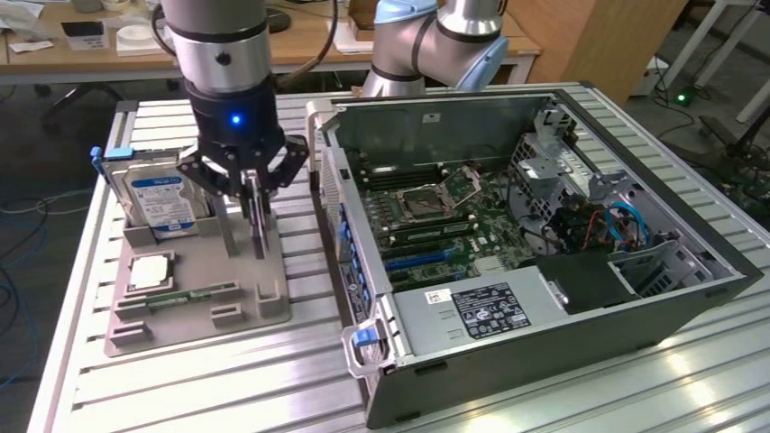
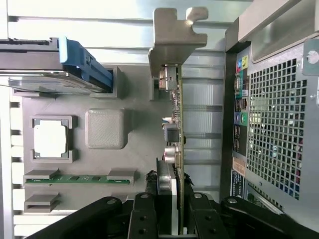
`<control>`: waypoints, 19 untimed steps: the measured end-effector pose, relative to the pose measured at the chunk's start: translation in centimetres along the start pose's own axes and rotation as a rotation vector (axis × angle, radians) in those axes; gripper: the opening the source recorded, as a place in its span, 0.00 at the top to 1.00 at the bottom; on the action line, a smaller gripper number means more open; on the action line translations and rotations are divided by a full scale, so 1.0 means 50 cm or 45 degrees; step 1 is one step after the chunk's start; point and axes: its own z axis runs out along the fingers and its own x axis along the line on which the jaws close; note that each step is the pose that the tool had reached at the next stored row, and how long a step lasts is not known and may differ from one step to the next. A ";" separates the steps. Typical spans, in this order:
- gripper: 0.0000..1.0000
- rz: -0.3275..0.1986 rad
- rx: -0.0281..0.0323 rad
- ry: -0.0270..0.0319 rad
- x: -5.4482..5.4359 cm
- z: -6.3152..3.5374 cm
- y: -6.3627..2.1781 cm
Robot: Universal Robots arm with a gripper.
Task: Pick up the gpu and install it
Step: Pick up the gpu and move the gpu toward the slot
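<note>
Clamping the upright gpu (image 2: 174, 129), the gripper (image 2: 172, 191) hides its upper edge

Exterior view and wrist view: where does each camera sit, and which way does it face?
Exterior view: raised off the arm, looking down at the open computer case and grey tray; the arm and gripper show.
Wrist view: on the wrist, looking down past the fingers, closed on the gpu, at the grey tray.
Shared: gpu, grey tray, hard drive, computer case.
</note>
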 end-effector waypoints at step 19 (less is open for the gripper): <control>0.71 0.003 -0.0001 0.0034 -0.001 -0.080 0.001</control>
